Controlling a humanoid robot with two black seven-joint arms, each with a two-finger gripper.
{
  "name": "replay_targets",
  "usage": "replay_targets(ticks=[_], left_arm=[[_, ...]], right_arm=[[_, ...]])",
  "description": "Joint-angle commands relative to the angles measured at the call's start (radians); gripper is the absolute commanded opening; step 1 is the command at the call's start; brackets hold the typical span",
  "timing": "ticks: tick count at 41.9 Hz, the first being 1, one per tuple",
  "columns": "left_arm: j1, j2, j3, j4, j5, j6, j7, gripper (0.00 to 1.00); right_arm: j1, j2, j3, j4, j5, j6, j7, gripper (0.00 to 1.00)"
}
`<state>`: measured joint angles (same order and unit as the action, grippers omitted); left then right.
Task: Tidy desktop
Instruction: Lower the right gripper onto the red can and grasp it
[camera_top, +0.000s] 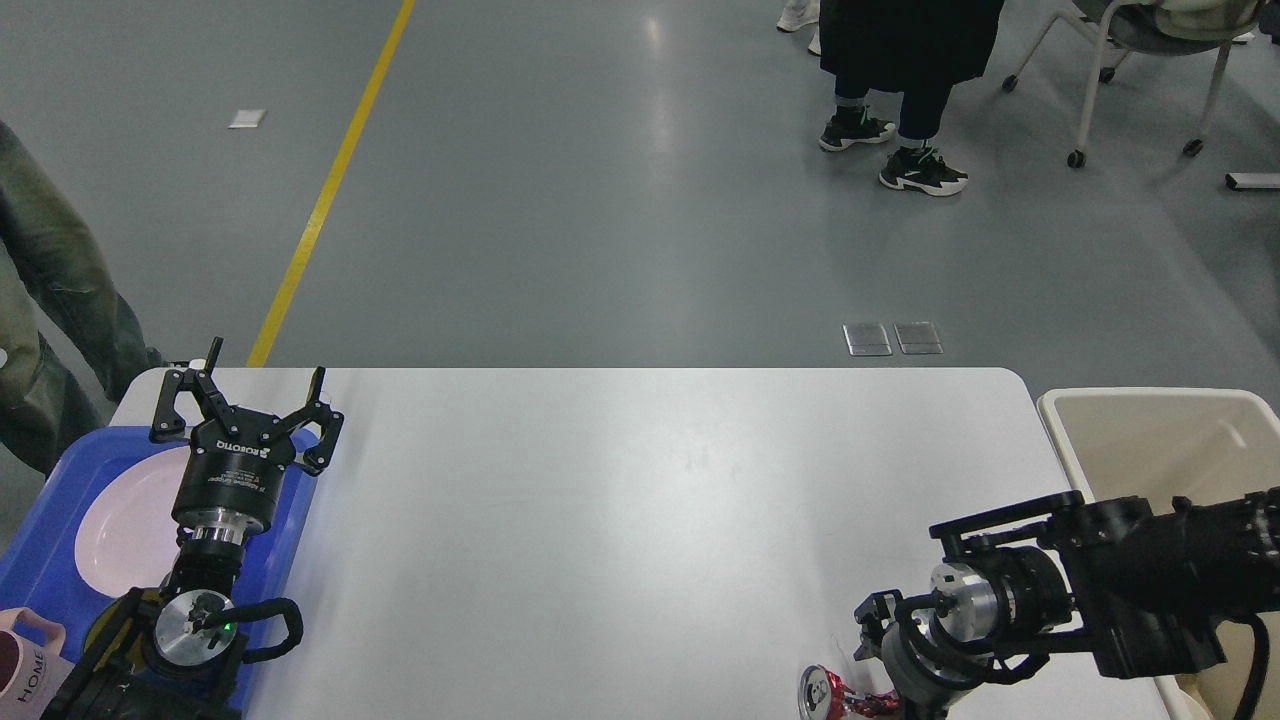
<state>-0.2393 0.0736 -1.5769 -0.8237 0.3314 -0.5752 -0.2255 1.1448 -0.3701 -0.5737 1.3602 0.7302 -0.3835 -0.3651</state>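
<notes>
Though splayed, left gripper (247, 400) empty.

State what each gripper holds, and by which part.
The left gripper is open, holding nothing. The right gripper's fingers are cut off below the view beside the crushed red can; any hold cannot be told.
</notes>
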Motion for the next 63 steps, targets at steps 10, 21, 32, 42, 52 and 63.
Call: replay_targets(ticks=[10, 21, 32, 42, 52, 63], left_arm=[[0.000, 0.000, 0.000, 0.000, 0.000, 0.000, 0.000, 0.97], [0.000, 0.000, 0.000, 0.000, 0.000, 0.000, 0.000, 0.97], [0.000, 0.000, 0.000, 0.000, 0.000, 0.000, 0.000, 0.97], [-0.002, 0.000, 0.000, 0.000, 0.000, 0.000, 0.000, 0.97], [-0.002, 0.000, 0.000, 0.000, 0.000, 0.000, 0.000, 0.97], [-0.002, 0.000, 0.000, 0.000, 0.000, 0.000, 0.000, 0.97]], right_arm=[[-0.011, 0.002, 0.000, -0.036, 0.011, -0.008, -0.005, 0.26], [-0.031, 0.003, 0.000, -0.052, 0.009, -0.008, -0.005, 0.25], [0.021, -0.010, 0.000, -0.018, 0.017, -0.005, -0.073, 0.00], [0.055, -0.030, -0.015, 0.019, 0.012, 0.008, -0.106, 0.00], [0.367, -0.090, -0.253, 0.177, -0.035, 0.231, -0.098, 0.00], [0.802, -0.132, -0.466, 0.321, -0.251, 0.704, -0.084, 0.00]])
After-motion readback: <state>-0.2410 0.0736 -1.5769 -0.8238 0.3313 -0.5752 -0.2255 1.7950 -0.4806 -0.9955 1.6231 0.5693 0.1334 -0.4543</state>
